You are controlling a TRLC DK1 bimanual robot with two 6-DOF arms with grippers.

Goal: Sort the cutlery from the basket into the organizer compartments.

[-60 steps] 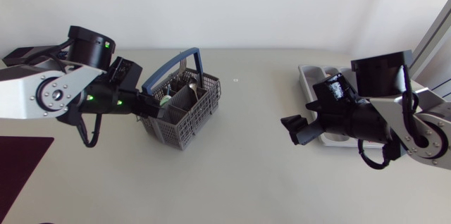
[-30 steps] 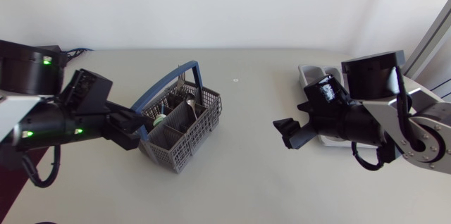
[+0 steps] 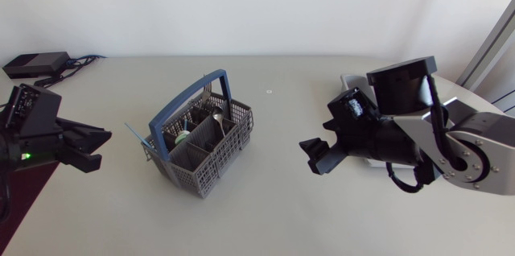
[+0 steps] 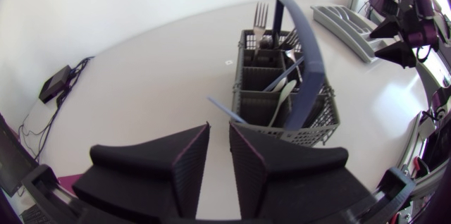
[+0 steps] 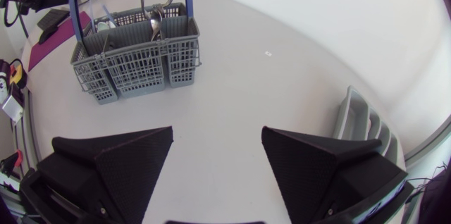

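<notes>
The grey cutlery basket [image 3: 201,150] with a blue handle [image 3: 193,99] stands left of the table's middle, holding spoons and a fork [image 4: 261,16]. A thin blue stick [image 3: 135,134] pokes out of its left side. My left gripper [image 3: 90,148] hovers left of the basket, clear of it; in the left wrist view [image 4: 219,129] its fingers are nearly together with nothing between them. My right gripper [image 3: 314,156] is open and empty, right of the basket. The grey organizer [image 3: 348,84] lies at the far right, mostly hidden behind my right arm; its compartments [image 5: 359,122] show beside the right gripper [image 5: 217,136].
A dark purple mat [image 3: 24,187] lies at the table's left front edge. A black box [image 3: 36,63] with cables sits at the back left corner. Bare tabletop stretches between the basket [image 5: 137,62] and the organizer [image 4: 352,27].
My left gripper let go of the basket's edge and drew back to the left. The basket ended a little nearer the front. My right gripper moved left toward the middle.
</notes>
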